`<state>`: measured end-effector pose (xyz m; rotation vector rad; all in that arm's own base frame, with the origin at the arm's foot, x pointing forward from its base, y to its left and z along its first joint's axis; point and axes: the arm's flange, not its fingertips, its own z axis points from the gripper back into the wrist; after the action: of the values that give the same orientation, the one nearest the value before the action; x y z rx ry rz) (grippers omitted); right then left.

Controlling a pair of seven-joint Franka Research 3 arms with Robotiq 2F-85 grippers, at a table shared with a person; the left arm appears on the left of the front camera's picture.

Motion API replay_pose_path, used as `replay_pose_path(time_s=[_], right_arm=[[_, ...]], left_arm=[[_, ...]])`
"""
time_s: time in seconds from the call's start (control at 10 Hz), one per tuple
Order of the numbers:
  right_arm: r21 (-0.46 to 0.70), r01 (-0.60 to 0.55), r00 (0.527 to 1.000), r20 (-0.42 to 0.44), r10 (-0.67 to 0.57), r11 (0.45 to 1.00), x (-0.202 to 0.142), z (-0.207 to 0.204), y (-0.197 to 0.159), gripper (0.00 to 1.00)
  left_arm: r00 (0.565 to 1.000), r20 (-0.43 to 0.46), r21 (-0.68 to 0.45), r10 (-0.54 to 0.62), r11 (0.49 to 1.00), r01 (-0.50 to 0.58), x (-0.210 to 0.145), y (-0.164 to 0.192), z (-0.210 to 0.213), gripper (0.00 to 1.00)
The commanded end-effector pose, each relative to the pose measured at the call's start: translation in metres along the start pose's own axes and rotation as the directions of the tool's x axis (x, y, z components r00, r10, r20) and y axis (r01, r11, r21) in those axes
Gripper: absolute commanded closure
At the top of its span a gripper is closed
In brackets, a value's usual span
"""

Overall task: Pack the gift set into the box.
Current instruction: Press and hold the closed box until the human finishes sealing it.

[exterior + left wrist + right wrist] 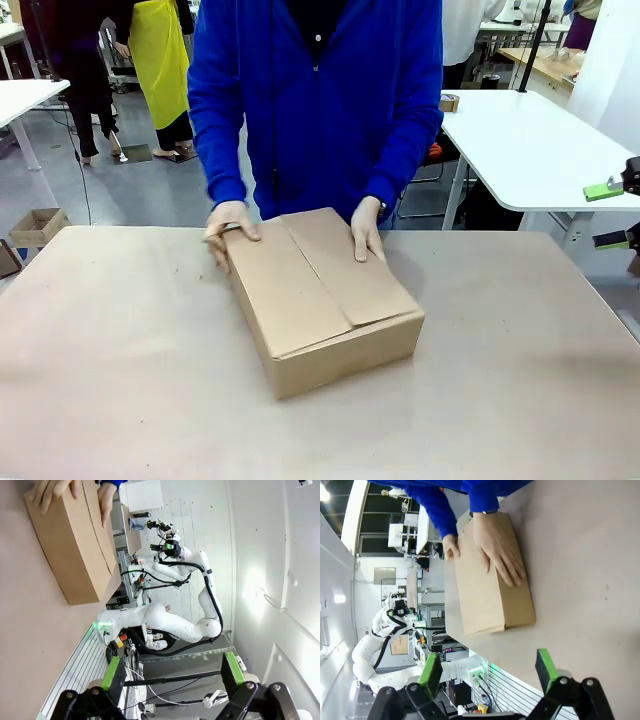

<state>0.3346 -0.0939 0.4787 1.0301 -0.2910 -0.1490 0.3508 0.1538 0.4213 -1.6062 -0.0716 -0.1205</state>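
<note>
The box [320, 300] lies with its flaps folded shut in the middle of the table, slightly skewed. A person in a blue top rests one hand [228, 228] on its far left corner and the other hand [366, 232] on its far right flap. The gift set is hidden. At the picture's right edge my right gripper [612, 214] stands open, well clear of the box. Its own view has the right gripper [488, 672] open with the box [492, 597] ahead. My left gripper [172, 672] is open and holds nothing, with the box [70, 545] off to one side.
Brown paper covers the table [120, 380], with free room all around the box. A white table [530, 150] stands at the back right with a tape roll [449, 102] on it. A small brown carton [38, 226] sits on the floor at left.
</note>
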Motion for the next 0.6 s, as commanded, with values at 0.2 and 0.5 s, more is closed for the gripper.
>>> replay_pose_path(time_s=[0.2,0.5], right_arm=[[0.006,-0.028,1.0,0.001,0.028,1.0,0.0,-0.0001,-0.0017,0.0],[0.006,-0.028,1.0,0.001,0.028,1.0,0.0,-0.0001,-0.0017,0.0]], left_arm=[[1.0,0.001,-0.002,-0.007,1.0,0.007,-0.0046,0.001,-0.0018,0.0],[1.0,0.001,-0.002,-0.007,1.0,0.007,-0.0046,0.001,-0.0018,0.0]])
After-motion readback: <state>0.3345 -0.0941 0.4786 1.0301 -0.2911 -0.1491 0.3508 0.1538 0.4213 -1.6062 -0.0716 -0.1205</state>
